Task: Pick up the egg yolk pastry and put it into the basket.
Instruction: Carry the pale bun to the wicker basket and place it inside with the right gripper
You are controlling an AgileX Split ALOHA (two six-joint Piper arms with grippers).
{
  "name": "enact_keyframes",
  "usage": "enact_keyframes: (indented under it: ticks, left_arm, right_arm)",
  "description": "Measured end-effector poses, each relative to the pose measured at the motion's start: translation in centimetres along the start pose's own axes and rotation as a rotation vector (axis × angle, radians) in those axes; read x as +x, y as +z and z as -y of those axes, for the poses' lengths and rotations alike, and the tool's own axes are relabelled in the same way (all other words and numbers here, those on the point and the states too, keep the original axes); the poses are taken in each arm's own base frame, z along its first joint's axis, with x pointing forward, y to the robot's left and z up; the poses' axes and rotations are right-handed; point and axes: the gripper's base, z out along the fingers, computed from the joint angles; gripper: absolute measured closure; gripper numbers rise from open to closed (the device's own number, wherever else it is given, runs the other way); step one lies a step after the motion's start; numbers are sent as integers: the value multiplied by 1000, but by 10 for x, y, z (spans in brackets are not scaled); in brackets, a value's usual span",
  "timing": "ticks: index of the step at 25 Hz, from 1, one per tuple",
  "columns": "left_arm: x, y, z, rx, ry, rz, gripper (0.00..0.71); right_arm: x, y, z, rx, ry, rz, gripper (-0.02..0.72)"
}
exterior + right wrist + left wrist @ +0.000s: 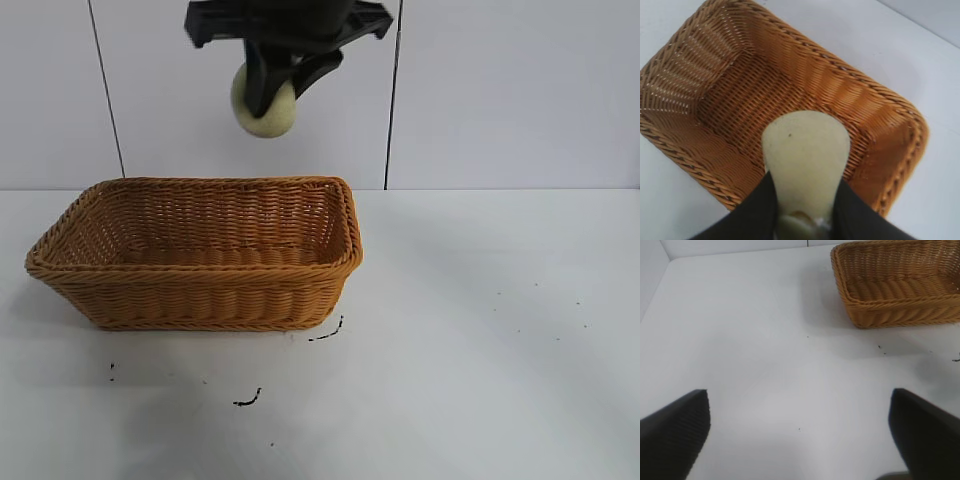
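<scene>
the right pincer grips the egg yolk pastry above the basket, which holds nothing; the left pincer hangs wide open over the surface

You see the right gripper at 6 o'clock, clamped on the egg yolk pastry, above the basket interior.

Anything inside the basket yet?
No: the basket shows only bare weave. The right gripper holds the egg yolk pastry above it. The pastry covers part of the floor in the right wrist view.
</scene>
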Motion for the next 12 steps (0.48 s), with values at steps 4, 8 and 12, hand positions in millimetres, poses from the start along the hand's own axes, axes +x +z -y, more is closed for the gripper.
enact_keyframes:
  ticks: [4, 8, 12]
  left_arm:
    - [0, 0, 0, 0, 0, 0, 14]
    - [0, 0, 0, 0, 0, 0, 14]
    - [0, 0, 0, 0, 0, 0, 14]
  right_arm:
    - [9, 40, -9, -17, -5, 0, 535]
    - [20, 78, -10, -16, -4, 2, 535]
    - [33, 109, -10, -16, 4, -5, 535]
